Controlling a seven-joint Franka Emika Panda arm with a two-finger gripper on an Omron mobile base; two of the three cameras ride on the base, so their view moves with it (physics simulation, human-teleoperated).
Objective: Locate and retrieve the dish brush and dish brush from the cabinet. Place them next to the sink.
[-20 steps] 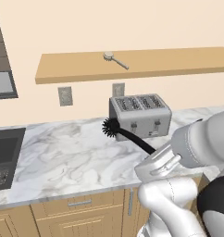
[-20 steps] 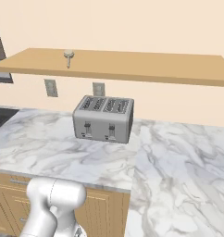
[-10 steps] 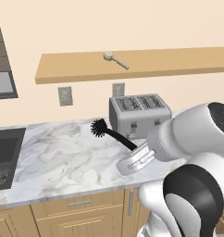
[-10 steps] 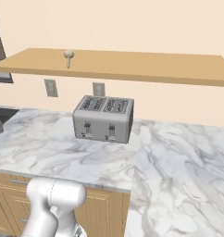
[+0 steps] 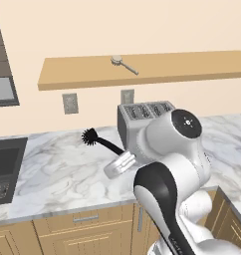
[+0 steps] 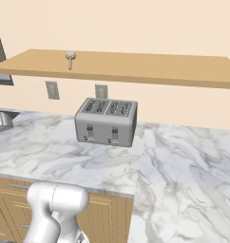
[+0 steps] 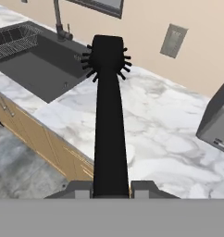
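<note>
black spiky-headed dish brush (image 7: 109,115) sits clamped in the claw (image 7: 111,186).

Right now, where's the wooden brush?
The wooden brush lies on the wall shelf, toward its left part in the left base view, above the outlets and the toaster, untouched.

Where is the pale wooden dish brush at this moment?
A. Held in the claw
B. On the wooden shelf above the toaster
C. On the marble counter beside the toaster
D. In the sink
B. The pale wooden dish brush lies on the wooden shelf above the toaster, while the claw holds the black dish brush.
</note>
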